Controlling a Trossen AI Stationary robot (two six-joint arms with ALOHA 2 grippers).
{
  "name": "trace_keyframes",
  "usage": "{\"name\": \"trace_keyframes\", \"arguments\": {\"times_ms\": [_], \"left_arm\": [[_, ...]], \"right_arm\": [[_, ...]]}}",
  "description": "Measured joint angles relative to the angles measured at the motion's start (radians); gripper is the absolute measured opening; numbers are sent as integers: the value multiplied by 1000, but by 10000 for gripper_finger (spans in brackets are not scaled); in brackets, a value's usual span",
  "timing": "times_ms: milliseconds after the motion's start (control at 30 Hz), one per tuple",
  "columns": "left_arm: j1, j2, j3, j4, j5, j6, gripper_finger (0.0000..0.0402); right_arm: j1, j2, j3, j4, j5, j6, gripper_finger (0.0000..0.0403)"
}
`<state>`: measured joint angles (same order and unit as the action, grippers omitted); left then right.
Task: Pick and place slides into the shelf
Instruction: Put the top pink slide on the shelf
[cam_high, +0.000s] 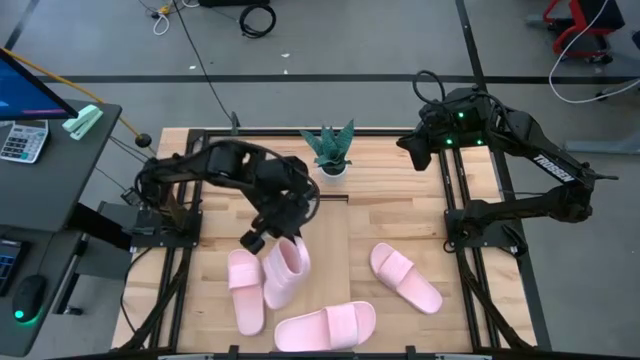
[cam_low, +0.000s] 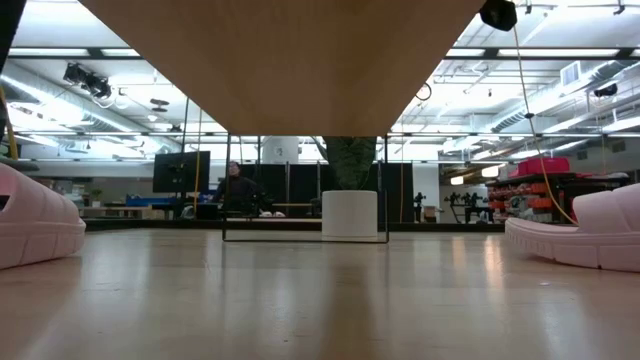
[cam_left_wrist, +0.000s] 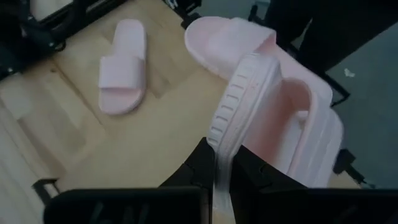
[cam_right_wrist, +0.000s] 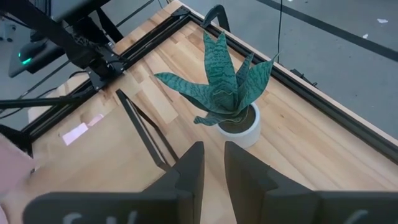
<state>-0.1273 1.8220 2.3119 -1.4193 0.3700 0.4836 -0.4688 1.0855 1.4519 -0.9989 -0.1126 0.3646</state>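
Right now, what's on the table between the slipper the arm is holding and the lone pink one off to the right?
The wooden shelf: the high view shows it between the held slide and the right-hand slide.

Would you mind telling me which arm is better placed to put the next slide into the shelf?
The left. The left gripper is already clamped on the edge of a slide held above the table, mid-table. The right gripper is empty, back near the potted plant, away from every slide.

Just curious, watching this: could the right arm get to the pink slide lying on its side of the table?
Probably yes. The right gripper hangs at the table's far edge near the potted plant, and nothing lies between it and that slide. The left gripper is busy holding another slide.
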Motion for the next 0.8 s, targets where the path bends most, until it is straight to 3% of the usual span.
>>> {"name": "trace_keyframes", "arguments": {"times_ms": [233,433,800], "left_arm": [[-31,19,2,110,-28,-96,27],[-44,31,1,73,-86,-139,27],[-45,15,2,40,-96,-211,27]], "right_arm": [[0,0,0,-13,-1,-28,66],[1,0,0,-22,-30,-47,66],[1,0,0,-48,-31,-52,63]]}}
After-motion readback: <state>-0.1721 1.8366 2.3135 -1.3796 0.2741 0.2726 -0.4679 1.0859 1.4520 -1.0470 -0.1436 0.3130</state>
